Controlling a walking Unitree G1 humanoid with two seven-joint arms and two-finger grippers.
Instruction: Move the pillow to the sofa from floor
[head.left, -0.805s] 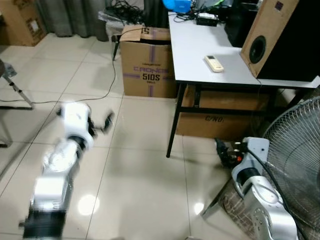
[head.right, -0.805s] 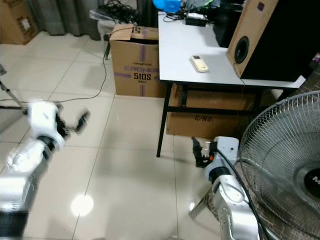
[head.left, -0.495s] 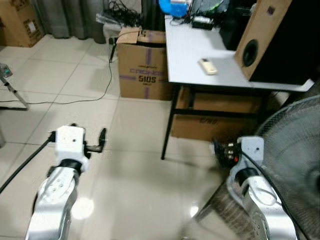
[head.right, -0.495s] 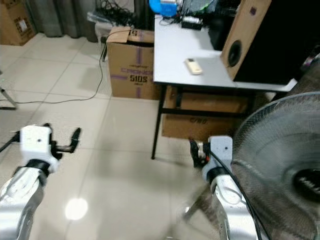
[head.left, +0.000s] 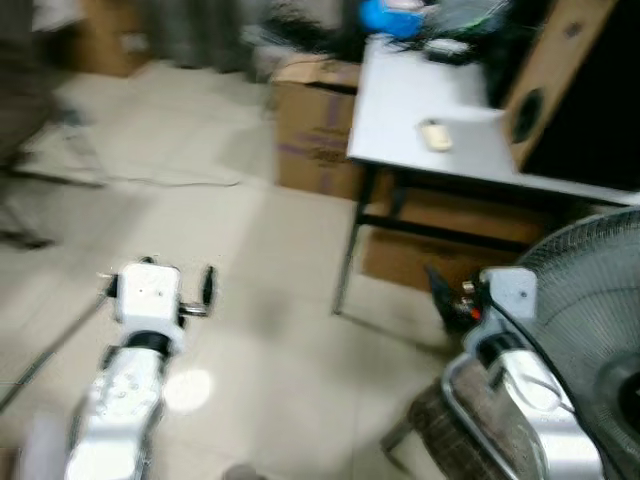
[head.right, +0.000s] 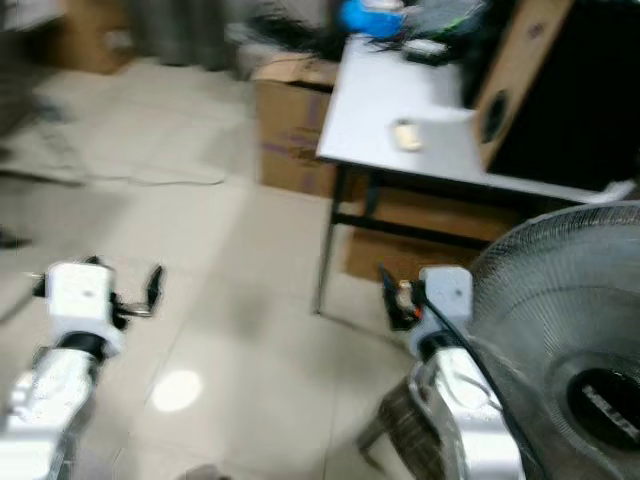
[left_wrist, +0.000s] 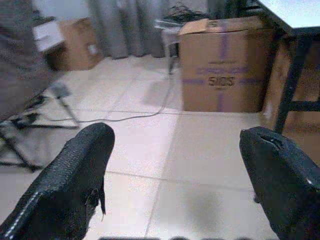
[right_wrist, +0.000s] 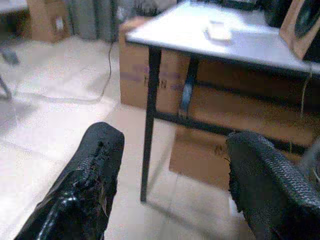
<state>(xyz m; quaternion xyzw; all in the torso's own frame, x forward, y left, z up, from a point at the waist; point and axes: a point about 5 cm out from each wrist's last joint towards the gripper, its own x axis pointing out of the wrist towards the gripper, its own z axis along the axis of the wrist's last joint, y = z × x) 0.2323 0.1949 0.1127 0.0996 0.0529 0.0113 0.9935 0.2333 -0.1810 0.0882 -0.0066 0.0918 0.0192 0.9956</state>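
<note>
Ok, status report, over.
Left gripper and right gripper: jaws open, empty, held high over the tiled floor. Pillow not sighted yet. Table, cardboard box and fan ahead and to the right.

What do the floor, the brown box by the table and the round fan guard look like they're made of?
The pale floor looks like glazed tile: grout lines and a bright lamp reflection. The brown box with purple bands looks like matte corrugated cardboard, with folded flaps on top. The round fan guard appears to be thin metal wire, shiny grey, though plastic coating can't be ruled out.
</note>
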